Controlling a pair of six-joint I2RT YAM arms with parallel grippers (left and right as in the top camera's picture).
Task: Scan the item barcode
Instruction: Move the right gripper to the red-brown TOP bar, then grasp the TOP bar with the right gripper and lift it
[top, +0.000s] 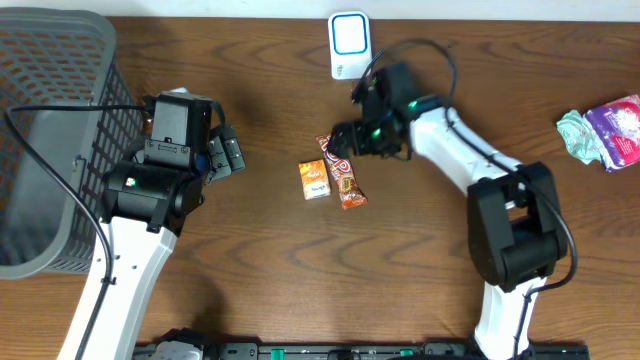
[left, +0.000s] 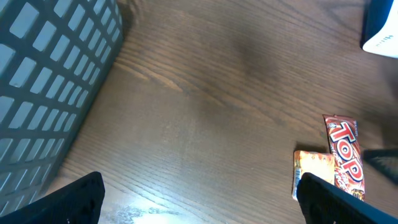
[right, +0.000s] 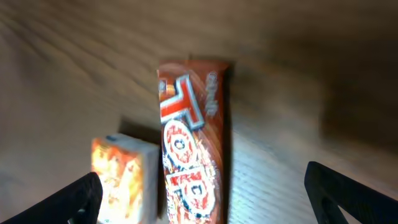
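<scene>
Your left hand (top: 224, 153) hangs released beside the grey basket (top: 50, 140), fingers spread wide with only the bare brown surface (top: 260, 260) between them. Beyond it, mid-surface, the red TOP bar (top: 343, 172) lies flat, a small orange box (top: 314, 180) just beside it on the left-arm side. Your right hand (top: 347, 140) hovers over the bar's far end, likewise released, grasping nothing. At the far edge stands the white-and-blue scanner (top: 348, 45), well apart from the bar. Crumpled packets (top: 605, 130) lie far right.
</scene>
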